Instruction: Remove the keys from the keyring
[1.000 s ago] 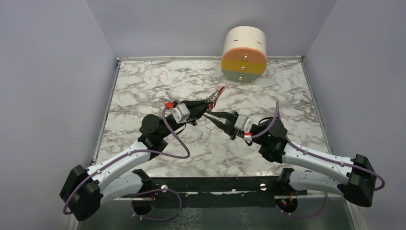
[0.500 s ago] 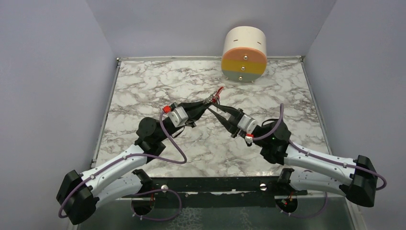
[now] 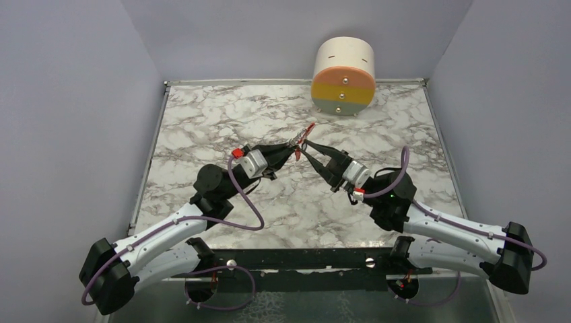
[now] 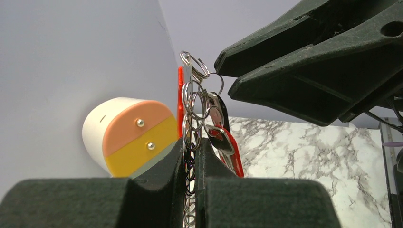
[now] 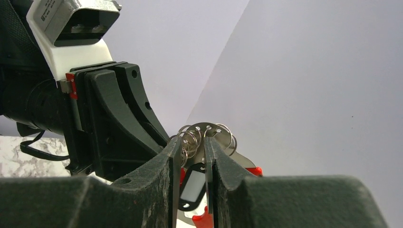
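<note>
My left gripper (image 4: 192, 145) is shut on the silver link chain of the keyring (image 4: 191, 102), holding it upright above the table. Thin rings and a red clip (image 4: 180, 95) stand above its tips. A dark-headed key (image 4: 219, 111) and a red-edged key (image 4: 229, 145) hang beside the right finger. My right gripper (image 5: 192, 142) has its jaws a narrow gap apart. They straddle the rings (image 5: 190, 142) and a dark tag (image 5: 191, 186), below a holed metal plate (image 5: 209, 129). From above, both grippers (image 3: 294, 145) (image 3: 304, 149) meet at the keyring (image 3: 306, 133).
A round white drawer unit (image 3: 343, 77) with orange, yellow and grey fronts stands at the back of the marble table (image 3: 202, 121), just behind the keyring. Grey walls close in the table on three sides.
My right gripper has moved forward and up to the keyring, and its jaws have widened a little. The left gripper has kept its hold and shifted only slightly.
</note>
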Robot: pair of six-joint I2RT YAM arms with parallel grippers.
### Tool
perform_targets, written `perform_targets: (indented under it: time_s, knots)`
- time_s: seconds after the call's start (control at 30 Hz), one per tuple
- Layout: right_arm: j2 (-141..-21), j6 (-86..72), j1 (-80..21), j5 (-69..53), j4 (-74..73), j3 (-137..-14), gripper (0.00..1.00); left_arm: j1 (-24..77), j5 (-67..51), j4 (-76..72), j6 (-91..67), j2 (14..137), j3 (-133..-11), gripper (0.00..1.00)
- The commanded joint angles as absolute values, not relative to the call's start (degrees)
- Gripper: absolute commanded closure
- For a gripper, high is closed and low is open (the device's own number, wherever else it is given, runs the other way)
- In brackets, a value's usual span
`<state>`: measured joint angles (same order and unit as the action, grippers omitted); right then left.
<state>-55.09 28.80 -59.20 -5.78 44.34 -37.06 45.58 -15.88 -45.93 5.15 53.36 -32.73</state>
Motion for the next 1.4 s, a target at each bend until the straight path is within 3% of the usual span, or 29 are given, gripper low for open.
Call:
perform_targets:
  time_s: [0.0, 1.37]
  knots:
    - [-55.25, 28.12, -59.5, -6.23, 44.88, -37.46, 0.76, 46.14, -14.12, -47.71, 6.12, 53.33, -33.19, 1.0]
    - [-56.86, 26.65, -59.52, -5.71, 44.55, -36.21, 0.75, 50.69, -12.48, -48.81, 9.49, 50.02, -32.24, 1.0]
